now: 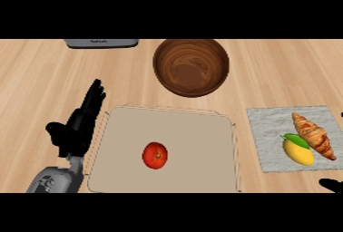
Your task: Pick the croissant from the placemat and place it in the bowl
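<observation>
Croissant (315, 136) lies on the grey placemat (268, 122) at the right, not yet picked. It runs long-ways up and down the mat, and a mango (298, 151) with a green leaf sits touching or just beside its lower left flank.

Risks as I judge them:
- Mango is the main one. Fingers closing on the lower half of the croissant could catch the mango or shove it off the mat. Grasping the upper end, which is clear of the fruit, looks safer.
- Right hand (331, 185) shows only as a black sliver at the lower right edge; can't tell whether its fingers are open or curled, and nothing visible in it. It starts very near the mat's lower corner, so a low approach could drag the mat.
- Wooden bowl (191, 67) is well apart, up and left of the mat. Carry path is long and diagonal; a release short of the rim lands the croissant on the worktop (281, 68).

Left hand (80, 124) rests open at the left, fingers straight, holding nothing, just beside the beige tray (167, 120).

Containers: bowl holds nothing visible. Tray holds one tomato (155, 155), roughly centred.

Grey object (102, 43) at the top edge, cut off, can't identify.
</observation>
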You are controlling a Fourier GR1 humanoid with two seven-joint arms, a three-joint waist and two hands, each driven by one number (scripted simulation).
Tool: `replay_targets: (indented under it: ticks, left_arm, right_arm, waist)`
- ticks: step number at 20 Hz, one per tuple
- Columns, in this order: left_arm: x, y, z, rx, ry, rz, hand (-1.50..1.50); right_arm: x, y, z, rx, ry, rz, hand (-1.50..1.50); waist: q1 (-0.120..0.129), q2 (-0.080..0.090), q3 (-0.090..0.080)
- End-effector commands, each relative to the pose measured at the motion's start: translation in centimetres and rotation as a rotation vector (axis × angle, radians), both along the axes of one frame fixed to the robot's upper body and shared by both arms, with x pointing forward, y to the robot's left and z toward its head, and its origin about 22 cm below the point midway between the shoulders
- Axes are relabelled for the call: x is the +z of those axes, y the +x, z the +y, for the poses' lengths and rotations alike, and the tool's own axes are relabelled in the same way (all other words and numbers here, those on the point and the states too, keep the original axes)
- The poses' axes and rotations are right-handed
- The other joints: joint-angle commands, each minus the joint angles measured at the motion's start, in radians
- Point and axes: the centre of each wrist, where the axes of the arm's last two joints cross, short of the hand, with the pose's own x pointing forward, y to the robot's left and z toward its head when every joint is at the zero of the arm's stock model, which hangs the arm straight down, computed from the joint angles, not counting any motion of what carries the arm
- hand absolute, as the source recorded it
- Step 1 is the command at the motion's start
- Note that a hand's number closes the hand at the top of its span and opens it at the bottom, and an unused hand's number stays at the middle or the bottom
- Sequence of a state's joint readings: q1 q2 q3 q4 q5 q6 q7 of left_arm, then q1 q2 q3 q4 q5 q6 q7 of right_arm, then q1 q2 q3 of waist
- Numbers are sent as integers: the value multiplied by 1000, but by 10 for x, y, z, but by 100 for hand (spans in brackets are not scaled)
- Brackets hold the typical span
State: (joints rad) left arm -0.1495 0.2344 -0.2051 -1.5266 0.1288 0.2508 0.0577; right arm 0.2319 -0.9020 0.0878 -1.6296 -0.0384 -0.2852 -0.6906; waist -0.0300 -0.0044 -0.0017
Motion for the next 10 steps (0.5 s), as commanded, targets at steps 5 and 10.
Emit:
replay_targets:
  ticks: [5, 10]
  left_arm:
    - [3, 9, -8, -4, -2, -12, 0]
    - [7, -6, -21, -41, -25, 1, 0]
  right_arm:
    - [43, -7, 15, -147, -133, 222, -150]
    - [30, 2, 24, -239, -223, 351, -150]
  waist:
    - [13, 3, 0]
    - [37, 4, 1]
